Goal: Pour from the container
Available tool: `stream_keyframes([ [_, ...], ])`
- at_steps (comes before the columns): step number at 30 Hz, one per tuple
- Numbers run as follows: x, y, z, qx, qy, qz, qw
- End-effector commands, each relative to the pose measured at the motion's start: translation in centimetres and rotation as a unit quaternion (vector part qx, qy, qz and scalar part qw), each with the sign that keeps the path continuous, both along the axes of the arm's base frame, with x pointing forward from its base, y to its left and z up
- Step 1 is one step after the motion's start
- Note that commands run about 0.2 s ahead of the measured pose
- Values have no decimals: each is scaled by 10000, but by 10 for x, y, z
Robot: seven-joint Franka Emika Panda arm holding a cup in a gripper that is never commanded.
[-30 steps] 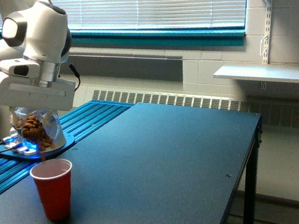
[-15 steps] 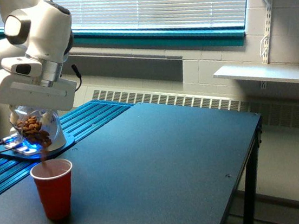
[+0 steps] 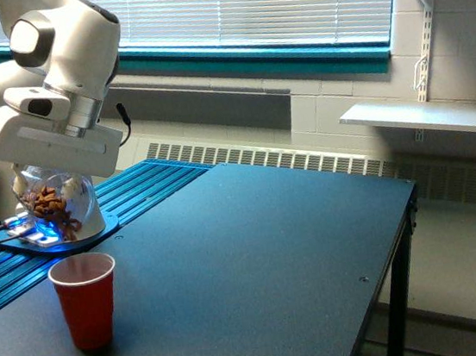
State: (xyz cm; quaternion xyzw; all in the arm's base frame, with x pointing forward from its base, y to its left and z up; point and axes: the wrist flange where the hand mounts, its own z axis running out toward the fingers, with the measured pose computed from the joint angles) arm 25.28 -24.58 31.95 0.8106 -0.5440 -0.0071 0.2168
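The container point(image 3: 53, 203), a small clear rounded jar with brown nut-like pieces showing through it, hangs tilted under the white arm at the exterior view's left. My gripper point(image 3: 53, 170) is shut on it, with the fingers mostly hidden by the white hand. The jar's lower edge sits a little above and behind the red plastic cup point(image 3: 85, 299), which stands upright on the dark table point(image 3: 257, 262). No pieces are falling between jar and cup.
A round dark base with a blue glowing light point(image 3: 50, 238) lies on teal slats behind the cup. The table's right edge point(image 3: 401, 236) drops to the floor. A radiator and blinds run along the back wall, and a shelf point(image 3: 426, 116) is at right.
The jar has tipped slightly further over and the nut pieces have shifted inside; the thin stream of pieces falling into the red cup has stopped.
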Motion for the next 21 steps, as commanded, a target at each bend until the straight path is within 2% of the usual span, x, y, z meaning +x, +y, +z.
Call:
stream_keyframes([
  [1, 6, -1, 2, -90, 63, 11, 9999],
  [21, 15, -6, 5, -141, 319, 195, 9992],
])
